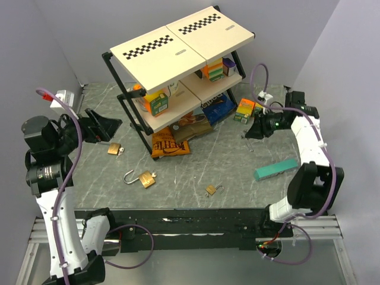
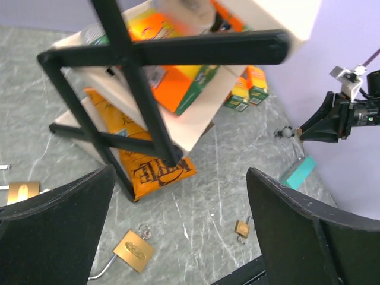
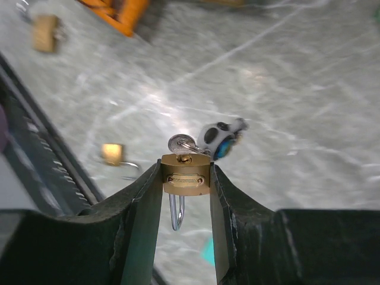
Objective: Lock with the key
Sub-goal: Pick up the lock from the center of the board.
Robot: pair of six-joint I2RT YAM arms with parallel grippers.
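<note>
right wrist: right gripper [image 3: 185,173] clamps brass padlock [image 3: 186,183], key [image 3: 177,143] stuck in it | top external: that padlock too small to tell | left gripper [image 2: 181,172]: wide, empty

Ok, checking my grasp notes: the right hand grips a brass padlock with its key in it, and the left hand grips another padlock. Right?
Not quite. The left hand is open and holds nothing, as the left wrist view shows. The right hand does grip a brass padlock with its key in it.
</note>
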